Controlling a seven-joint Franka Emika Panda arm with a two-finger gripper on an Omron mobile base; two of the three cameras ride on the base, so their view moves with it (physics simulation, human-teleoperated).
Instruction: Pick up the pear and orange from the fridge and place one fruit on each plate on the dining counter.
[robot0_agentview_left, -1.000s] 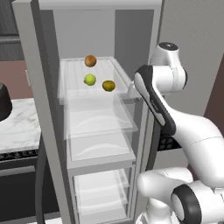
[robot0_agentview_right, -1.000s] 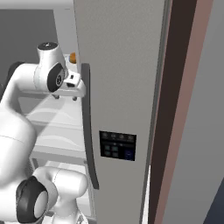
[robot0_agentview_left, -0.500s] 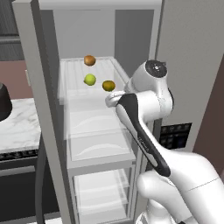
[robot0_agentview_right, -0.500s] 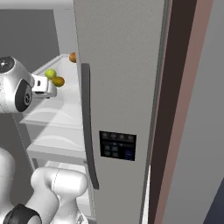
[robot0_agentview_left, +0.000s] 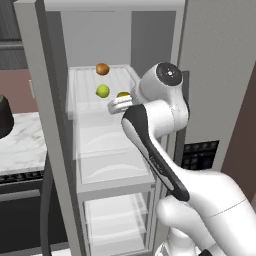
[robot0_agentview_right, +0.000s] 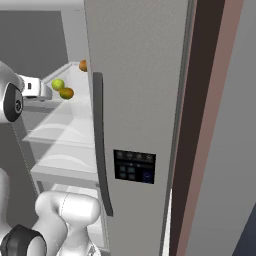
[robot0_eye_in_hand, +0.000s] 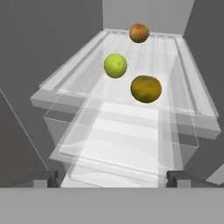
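With the gripper (robot0_eye_in_hand: 112, 177) spread empty before the fridge (robot0_agentview_left: 45, 125) shelf, I judge the next move: advance onto the orange (robot0_eye_in_hand: 146, 89).

White arm with dark joints

The arm (robot0_agentview_left: 165, 165) has glossy white, rounded shells, a black band running along its forearm link, and a dark round cap with a small centre mark on its wrist joint (robot0_agentview_left: 168, 73); the base segments are bulbous white.
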